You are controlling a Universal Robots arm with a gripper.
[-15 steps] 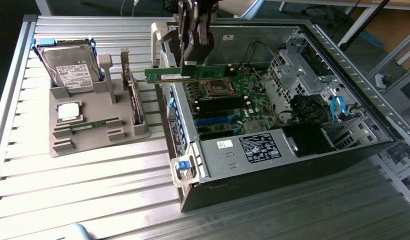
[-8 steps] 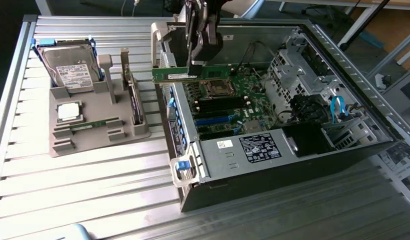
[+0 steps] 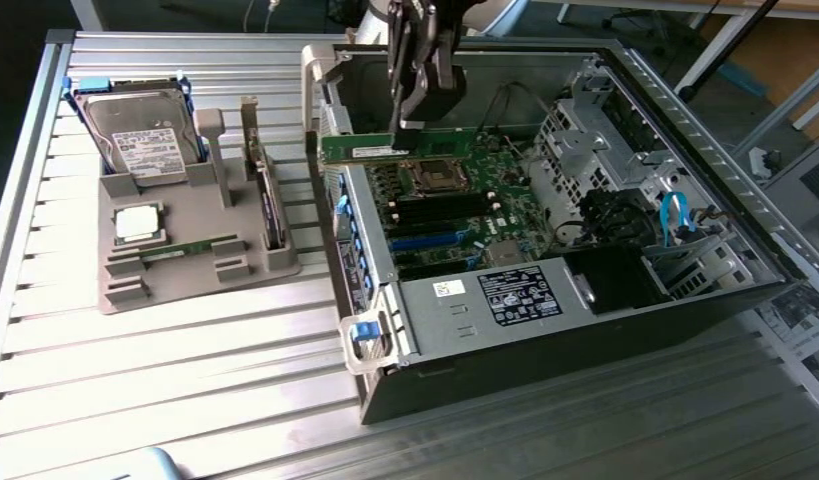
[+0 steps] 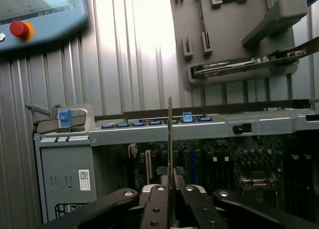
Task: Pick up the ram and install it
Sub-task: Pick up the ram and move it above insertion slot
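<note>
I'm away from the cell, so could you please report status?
Fingers shut on the ram. Ram held on edge above the motherboard in the open computer case, not seated. The case's rim is beneath one end of it.

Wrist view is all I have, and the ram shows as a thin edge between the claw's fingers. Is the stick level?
Observer: Nearly level. The exterior view shows the ram lengthwise, its flat green face and white label showing, with the claw shut on it from above.
Operator: Where does it sit over the machine?
Observer: Above the open computer case, one end over the wall at the exterior view's left. In the picture it is just above the processor socket. It doesn't touch the board.
Operator: What's in the parts holder?
Observer: A hard drive with a white label sits at the far end of the grey holder.
</note>
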